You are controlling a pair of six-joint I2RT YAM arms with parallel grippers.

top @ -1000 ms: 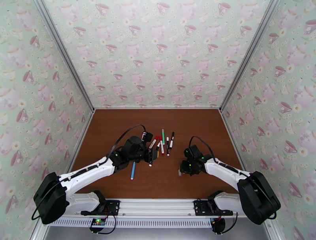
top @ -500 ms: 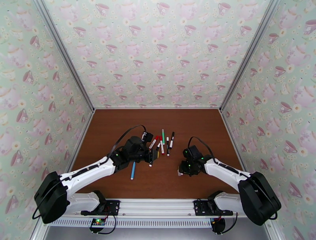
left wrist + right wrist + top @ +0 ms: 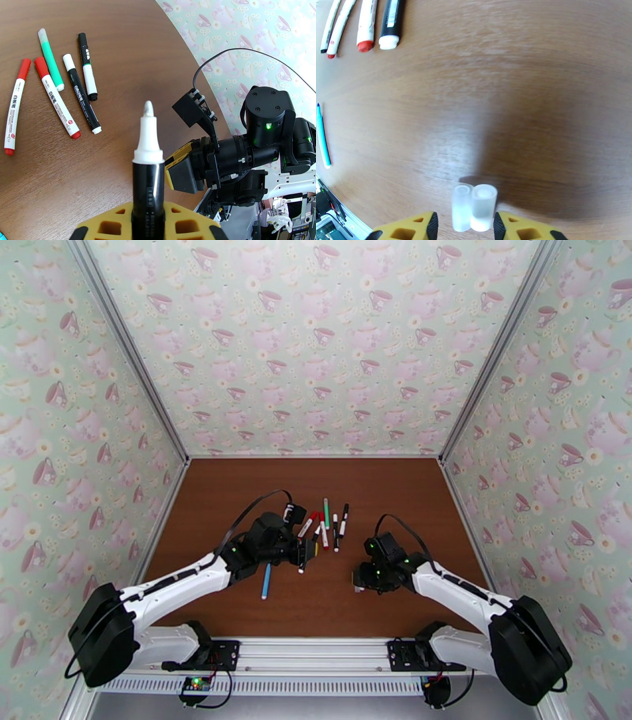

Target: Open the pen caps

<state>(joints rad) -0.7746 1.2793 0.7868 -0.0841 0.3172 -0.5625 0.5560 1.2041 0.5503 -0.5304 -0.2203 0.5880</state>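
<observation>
Here, two red pens (image 3: 57, 98), barrel print (image 3: 12, 107) unreadable, black pen (image 3: 148, 189) uncapped.

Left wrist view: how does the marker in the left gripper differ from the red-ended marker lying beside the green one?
Barrel: the held marker is black, the red-ended marker white with printing. Pose: the held marker is clamped in the shut left gripper, off the table; the red-ended marker lies flat on it, untouched. Ends: the held marker shows a bare white tip; the red-ended marker shows red at both ends. Both are slim markers.
</observation>
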